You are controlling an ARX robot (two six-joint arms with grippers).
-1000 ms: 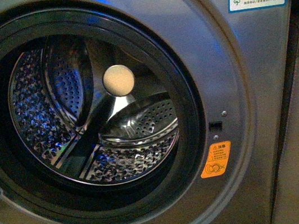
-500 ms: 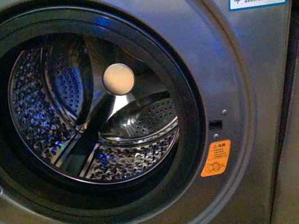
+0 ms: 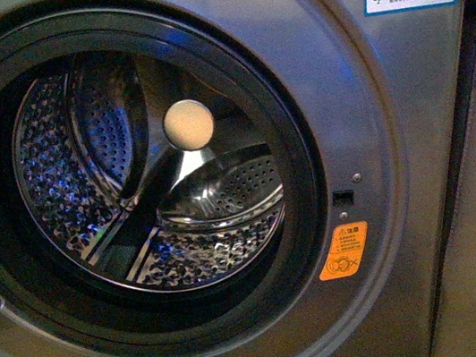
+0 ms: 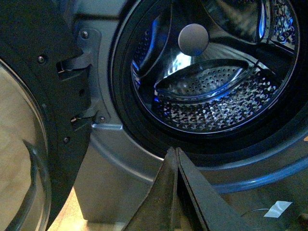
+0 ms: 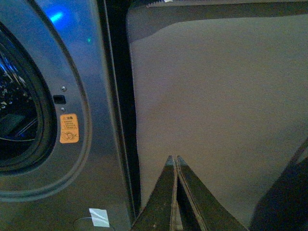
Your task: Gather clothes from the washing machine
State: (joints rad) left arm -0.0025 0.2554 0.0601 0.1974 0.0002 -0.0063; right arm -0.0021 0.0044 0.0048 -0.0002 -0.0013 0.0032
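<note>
So the washing machine (image 3: 365, 122) drum (image 4: 211, 91) shows no clothes anywhere, door open, and the left pincer (image 4: 176, 153), pressed closed on nothing, sits nearer with the opening at its 12 o'clock, while the right pincer (image 5: 173, 160), also closed, faces the cabinet's side.

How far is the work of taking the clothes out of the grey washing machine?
The grey metallic washing machine stands open, and its perforated steel drum shows no clothes, so the emptying looks done. The left gripper and right gripper are shut on nothing. No garment is in view, so I cannot confirm where it went.
</note>
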